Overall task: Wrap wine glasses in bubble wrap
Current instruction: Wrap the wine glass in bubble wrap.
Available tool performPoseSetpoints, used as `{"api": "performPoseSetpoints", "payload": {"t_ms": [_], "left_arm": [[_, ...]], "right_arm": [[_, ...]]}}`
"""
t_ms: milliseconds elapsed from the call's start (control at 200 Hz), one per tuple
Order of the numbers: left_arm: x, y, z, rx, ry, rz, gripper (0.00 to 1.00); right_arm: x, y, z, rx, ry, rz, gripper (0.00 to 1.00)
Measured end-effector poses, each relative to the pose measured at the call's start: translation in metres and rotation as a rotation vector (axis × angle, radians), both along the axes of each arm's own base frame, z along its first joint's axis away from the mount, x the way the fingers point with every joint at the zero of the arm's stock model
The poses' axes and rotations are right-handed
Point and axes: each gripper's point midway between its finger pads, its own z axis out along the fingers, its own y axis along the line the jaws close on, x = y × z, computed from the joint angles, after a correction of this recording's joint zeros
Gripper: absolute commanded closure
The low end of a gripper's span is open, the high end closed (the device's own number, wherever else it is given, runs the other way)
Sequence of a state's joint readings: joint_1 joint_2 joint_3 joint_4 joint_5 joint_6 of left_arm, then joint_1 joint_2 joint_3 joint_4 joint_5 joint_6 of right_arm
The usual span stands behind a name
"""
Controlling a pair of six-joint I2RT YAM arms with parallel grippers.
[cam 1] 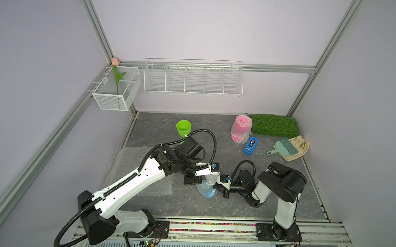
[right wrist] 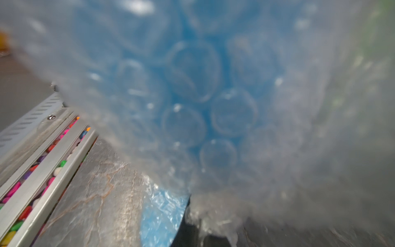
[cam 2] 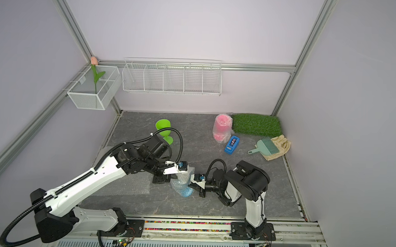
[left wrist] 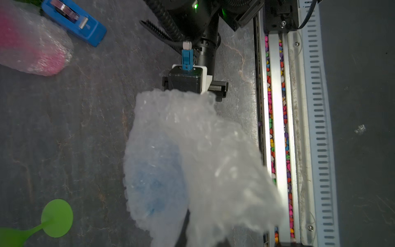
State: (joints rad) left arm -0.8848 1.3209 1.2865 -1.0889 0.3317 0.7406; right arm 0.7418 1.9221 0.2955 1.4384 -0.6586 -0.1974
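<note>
The sky blue wine glass [cam 1: 209, 193] [cam 2: 186, 191] stands at the front middle of the table, swathed in bubble wrap [left wrist: 192, 139] [right wrist: 277, 128]. My left gripper [cam 1: 205, 180] [cam 2: 178, 176] is shut on the wrap's upper edge. My right gripper [cam 1: 215, 187] [cam 2: 191, 186] is shut on the wrap from the right side. In both wrist views the wrap hides most of the fingers. The pink wine glass [cam 1: 240, 129] [cam 2: 222, 127] stands wrapped at the back. The lime green wine glass [cam 1: 183, 128] [cam 2: 163, 127] stands bare behind my left arm. A flat bubble wrap sheet [cam 1: 144, 181] lies under that arm.
A blue tape dispenser [cam 1: 250, 145] lies right of the pink glass. A green grass mat [cam 1: 275, 125], a teal brush and dustpan [cam 1: 285, 148] and a beige cloth [cam 1: 300, 145] fill the back right. Wire baskets [cam 1: 193, 79] hang on the back wall. A pebble-filled rail [cam 1: 210, 227] runs along the front.
</note>
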Motion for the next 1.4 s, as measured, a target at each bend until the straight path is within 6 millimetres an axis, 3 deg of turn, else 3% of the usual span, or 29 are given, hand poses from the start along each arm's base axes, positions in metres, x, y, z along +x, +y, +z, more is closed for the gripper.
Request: {"api": "performPoseSetpoints", "payload": {"t_ms": [380,565,675,1005,1255,1399], "left_arm": [[0.003,-0.026,-0.071,0.141,0.199,-0.026,1.00],[0.005,-0.031,-0.082,0.149,0.229,-0.009,1.00],[0.008,-0.031,-0.085,0.166,0.228,0.015,0.90],[0.026,-0.014,-0.057,0.214,0.122,0.137,0.64],[0.029,-0.023,0.007,0.091,0.065,0.145,0.55],[0.020,-0.024,0.011,0.067,0.104,0.125,0.54]], "right_arm": [[-0.002,-0.001,-0.002,-0.004,0.011,0.011,0.93],[-0.002,-0.001,-0.003,-0.005,0.011,0.012,0.93],[-0.002,-0.001,-0.003,-0.005,0.014,0.010,0.93],[-0.001,-0.001,0.000,0.004,0.010,0.008,0.93],[-0.001,-0.001,-0.001,0.003,0.016,0.009,0.93],[-0.001,-0.001,-0.001,0.003,0.017,0.010,0.93]]}}
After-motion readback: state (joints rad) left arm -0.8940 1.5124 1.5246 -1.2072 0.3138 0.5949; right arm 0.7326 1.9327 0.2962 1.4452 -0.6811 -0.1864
